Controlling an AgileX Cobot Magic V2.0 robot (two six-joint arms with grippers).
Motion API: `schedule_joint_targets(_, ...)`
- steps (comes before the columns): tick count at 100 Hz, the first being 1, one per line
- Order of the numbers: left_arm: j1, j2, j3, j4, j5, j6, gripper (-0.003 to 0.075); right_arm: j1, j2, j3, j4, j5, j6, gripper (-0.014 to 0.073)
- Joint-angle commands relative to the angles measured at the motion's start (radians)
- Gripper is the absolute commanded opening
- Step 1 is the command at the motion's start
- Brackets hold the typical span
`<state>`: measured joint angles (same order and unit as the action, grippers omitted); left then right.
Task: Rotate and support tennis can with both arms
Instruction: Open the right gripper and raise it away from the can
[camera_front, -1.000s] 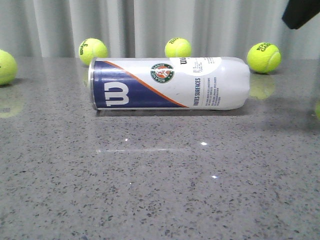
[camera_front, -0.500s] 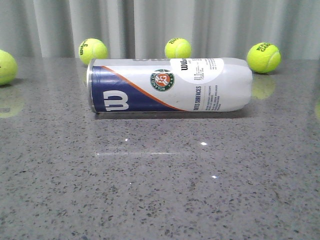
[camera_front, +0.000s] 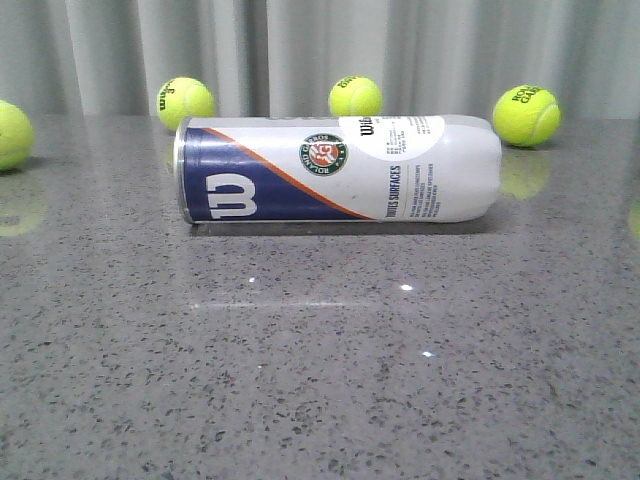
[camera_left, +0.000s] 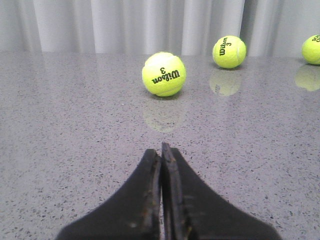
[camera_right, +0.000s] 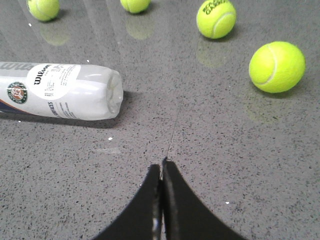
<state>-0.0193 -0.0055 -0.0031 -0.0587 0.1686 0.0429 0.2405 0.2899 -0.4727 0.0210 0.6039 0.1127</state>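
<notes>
The tennis can (camera_front: 338, 168) lies on its side on the grey speckled table, its navy end with the white W to the left and its white rounded end to the right. The right wrist view shows the can's white end (camera_right: 65, 91) with the Wilson label, well away from my right gripper (camera_right: 161, 165), which is shut with nothing in it. My left gripper (camera_left: 161, 148) is also shut and empty, over bare table; the can is out of that view. Neither gripper shows in the front view.
Several yellow-green tennis balls lie about the table: along the curtain behind the can (camera_front: 184, 101) (camera_front: 355, 96) (camera_front: 526, 115), one at the far left edge (camera_front: 12, 133). A ball (camera_left: 163, 73) sits ahead of the left gripper, four (camera_right: 276, 66) (camera_right: 216, 18) beyond the right gripper.
A dark arm part at the front view's top right corner has left the view. The can rolled slightly, its emblem dipping and then returning partway, and it has shifted a little.
</notes>
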Motion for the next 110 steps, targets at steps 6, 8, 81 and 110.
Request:
schedule_joint_targets(6,0.001,-0.039,0.047,-0.004,-0.089,0.001,-0.0021,-0.005,-0.09,0.015,-0.021,-0.076,-0.004,-0.0057)
schedule_joint_targets(8,0.001,-0.039,0.047,0.007,-0.091,0.003,-0.0021,-0.005,-0.104,0.02,-0.021,-0.076,-0.004,-0.0057)
schedule_joint_targets(81,0.001,0.416,-0.372,0.01,0.299,0.001,-0.002,-0.005,-0.156,0.035,-0.03,-0.072,-0.005,-0.0057)
schedule_joint_targets(110,0.001,0.677,-0.531,-0.019,0.366,0.001,0.0385,-0.005,-0.156,0.035,-0.03,-0.069,-0.005,-0.0057)
